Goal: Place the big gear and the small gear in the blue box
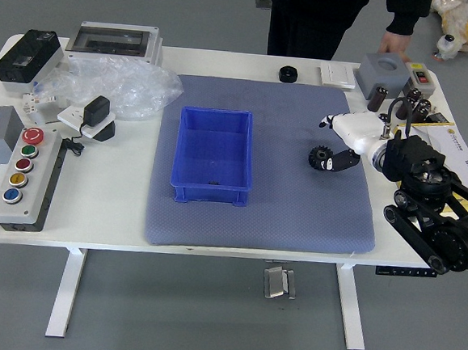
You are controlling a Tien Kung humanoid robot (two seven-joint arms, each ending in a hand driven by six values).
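We look down on a white table [94,204] with a blue mat [262,226], a person [311,19] standing at its far side, 1 hand [396,43] near a gray block. Our right hand [327,142] reaches over the mat, fingers loosely extended, gripping nothing, right of the blue box [210,194]; 1 black gear [319,156] lies at its fingertips.

Mat [295,220] on table [102,201], box [210,195] on mat's left part, gear [317,156] on mat right of box, button panel [36,200] left of mat (toward table's left edge), plastic bag [135,90] behind panel.
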